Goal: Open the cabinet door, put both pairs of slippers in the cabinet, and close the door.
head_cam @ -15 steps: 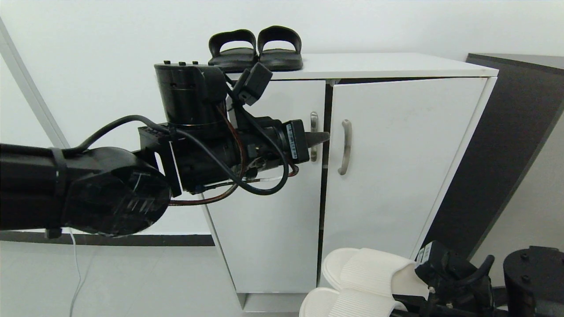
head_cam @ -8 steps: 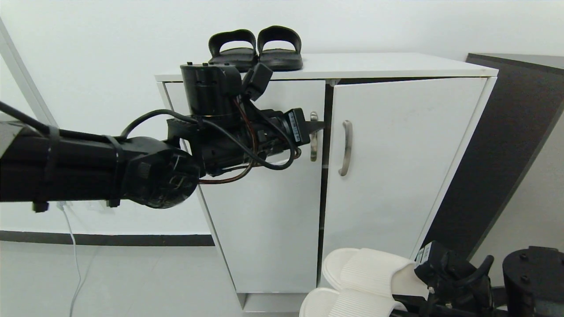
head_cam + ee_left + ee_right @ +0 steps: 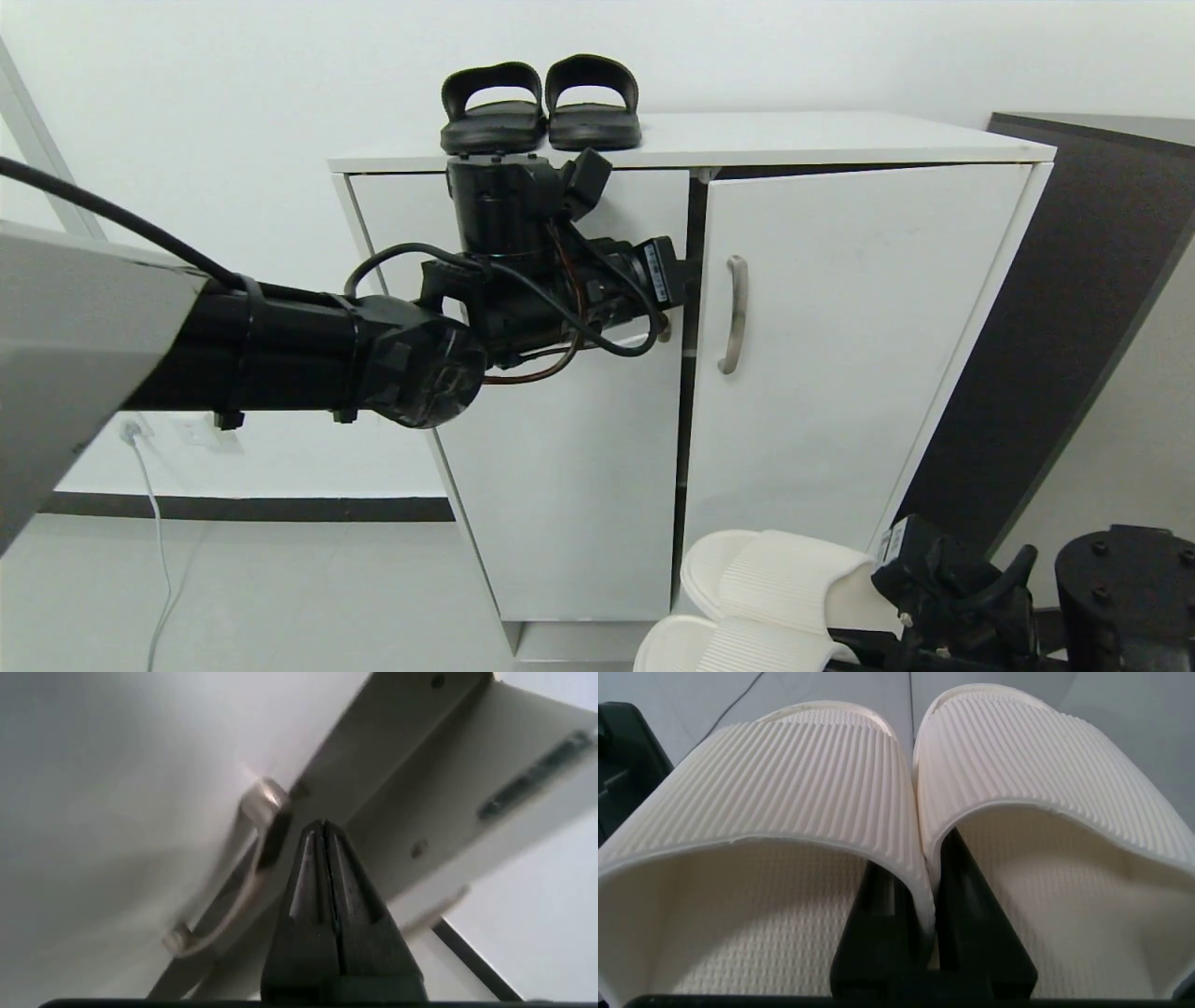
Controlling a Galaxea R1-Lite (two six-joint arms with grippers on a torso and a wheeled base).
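You face a white two-door cabinet [image 3: 840, 140] against a pale wall. A pair of black slippers [image 3: 541, 107] sits side by side on its top, toward the left end, toes pointing away from you. Both doors look closed or nearly so, with a narrow dark gap between them.

Your left gripper [image 3: 689, 280] is raised in front of the left door [image 3: 560, 485], at handle height. Its fingers are pressed flat together, with no space between them. Its tip is at the gap between the doors, just beside the left door's handle [image 3: 224, 896]. It grips nothing (the left wrist view shows the handle off to one side of the fingers). The right door's handle [image 3: 734, 313] is untouched.

Low at your right, your right gripper [image 3: 929, 933] carries a pair of white slippers [image 3: 775, 579]. It pinches their two adjoining ribbed straps between its fingers.
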